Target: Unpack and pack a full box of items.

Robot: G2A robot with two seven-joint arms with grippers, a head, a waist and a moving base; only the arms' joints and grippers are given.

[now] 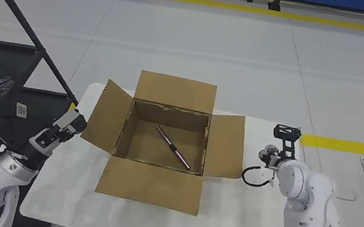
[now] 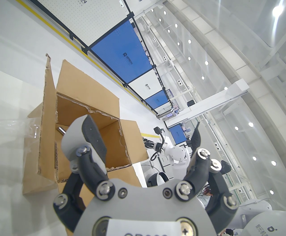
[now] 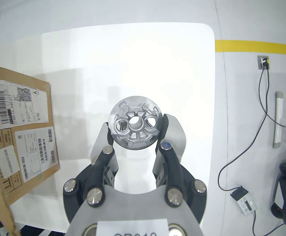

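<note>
White table (image 1: 245, 213) with rounded corners, open cardboard box (image 1: 158, 180) standing at its middle, four flaps spread toward 12, 3, 6 and 9 o'clock, white tabletop showing beyond them at 3 and 6 o'clock

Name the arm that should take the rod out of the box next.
Likely right: the left end effector is open and empty beside the box's flap but idle and tilted upward, while the right end effector is on the move, shut on a metal disc over the table.
</note>
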